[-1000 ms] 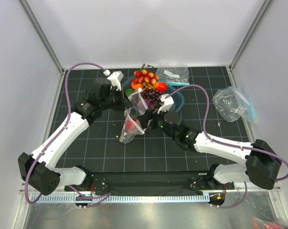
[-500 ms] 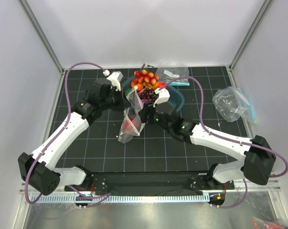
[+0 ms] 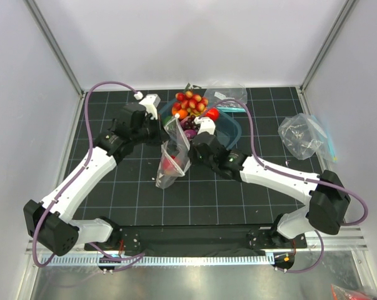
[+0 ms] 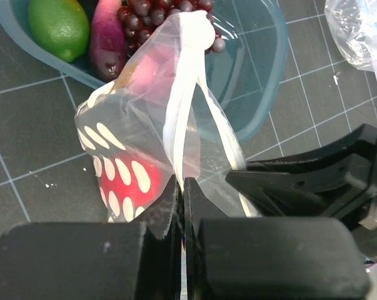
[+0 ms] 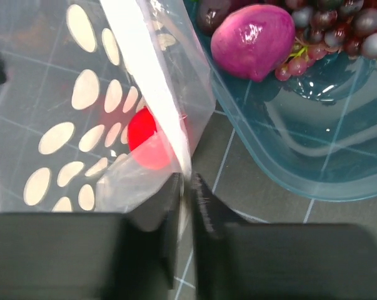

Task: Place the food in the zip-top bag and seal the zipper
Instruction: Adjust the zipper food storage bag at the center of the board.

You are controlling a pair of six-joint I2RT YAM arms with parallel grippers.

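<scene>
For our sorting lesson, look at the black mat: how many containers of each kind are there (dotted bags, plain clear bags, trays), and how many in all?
polka-dot zip-top bag: 1
plain clear bags: 2, one behind the tray, one at the right
blue tray: 1
Total: 4

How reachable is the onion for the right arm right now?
Probably not yet: the right gripper is pinching the zipper. The onion lies uncovered in the tray nearby.
</scene>
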